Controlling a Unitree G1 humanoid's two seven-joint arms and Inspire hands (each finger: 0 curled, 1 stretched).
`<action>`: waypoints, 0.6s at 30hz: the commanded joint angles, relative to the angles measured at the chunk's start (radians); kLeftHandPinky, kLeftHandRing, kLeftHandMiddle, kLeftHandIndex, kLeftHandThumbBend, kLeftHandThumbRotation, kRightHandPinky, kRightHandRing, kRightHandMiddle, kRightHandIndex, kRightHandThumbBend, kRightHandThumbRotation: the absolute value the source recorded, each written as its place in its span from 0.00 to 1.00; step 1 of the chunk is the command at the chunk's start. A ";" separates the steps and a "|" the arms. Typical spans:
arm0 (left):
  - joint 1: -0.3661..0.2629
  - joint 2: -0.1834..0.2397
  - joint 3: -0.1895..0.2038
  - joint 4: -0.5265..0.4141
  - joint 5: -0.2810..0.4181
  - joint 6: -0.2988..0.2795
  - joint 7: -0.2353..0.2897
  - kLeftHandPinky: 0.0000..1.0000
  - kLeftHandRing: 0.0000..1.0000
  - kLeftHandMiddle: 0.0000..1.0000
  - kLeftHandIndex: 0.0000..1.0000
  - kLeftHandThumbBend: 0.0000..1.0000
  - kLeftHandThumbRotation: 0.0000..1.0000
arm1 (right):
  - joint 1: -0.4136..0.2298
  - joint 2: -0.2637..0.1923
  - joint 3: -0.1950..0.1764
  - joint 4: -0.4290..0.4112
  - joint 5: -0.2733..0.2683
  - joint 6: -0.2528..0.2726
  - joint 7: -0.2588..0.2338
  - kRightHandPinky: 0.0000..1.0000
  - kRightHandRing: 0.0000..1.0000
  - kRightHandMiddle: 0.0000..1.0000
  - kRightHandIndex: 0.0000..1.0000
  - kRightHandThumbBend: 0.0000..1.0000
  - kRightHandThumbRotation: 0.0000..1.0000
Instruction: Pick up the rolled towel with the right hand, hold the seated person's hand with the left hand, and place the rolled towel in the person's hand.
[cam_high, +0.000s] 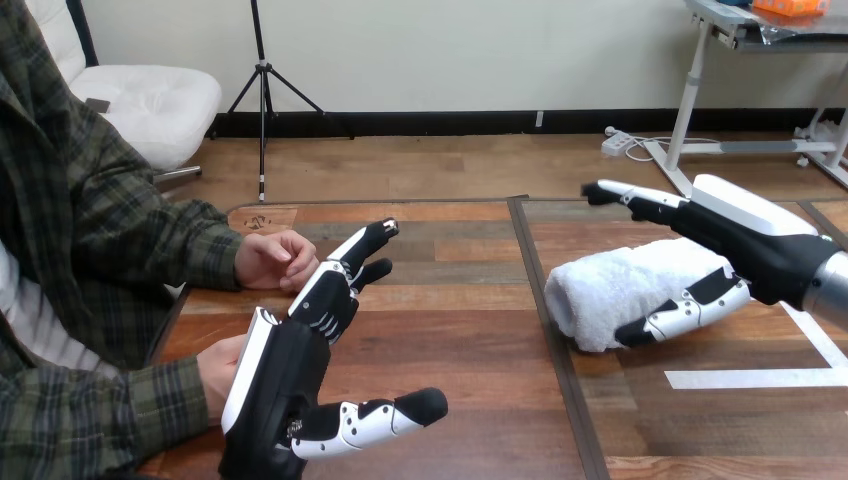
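The person sits at the left with 2 hands on the table (470, 340). The upper hand (268, 260) rests loosely closed on the wood. The lower hand (214, 372) lies near the table's edge, right against the white back of the left hand (285, 365); I cannot tell whether they touch. The left hand stands on edge, spread wide and holding nothing: its fingers (345, 262) reach up and away, ending just beside the person's upper hand, and its thumb (385, 415) sticks out to the right, over bare wood.

Right of the dark seam, the towel (610, 285) lies rolled on the table, well apart from the person's hands. The right hand (760, 250) comes in from the right edge and straddles the towel's right end, spread wide. Its fingers (640, 200) run straight above the roll and its thumb (690, 305) lies against the roll's near side.
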 joint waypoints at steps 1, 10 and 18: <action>-0.023 0.010 -0.009 -0.064 -0.017 -0.003 0.000 0.87 0.94 0.91 0.87 1.00 0.37 | -0.122 -0.036 0.025 -0.027 -0.031 0.021 -0.012 0.88 0.97 0.94 0.96 1.00 0.36; -0.008 0.009 -0.012 -0.082 -0.020 -0.002 0.002 0.89 0.95 0.92 0.87 1.00 0.37 | -0.170 -0.035 0.080 0.002 -0.122 0.051 -0.052 0.88 0.96 0.93 0.95 1.00 0.29; 0.008 0.006 -0.017 -0.101 -0.023 0.000 0.004 0.90 0.95 0.92 0.87 1.00 0.36 | -0.224 -0.023 0.141 0.067 -0.208 0.081 -0.109 0.88 0.95 0.91 0.94 1.00 0.25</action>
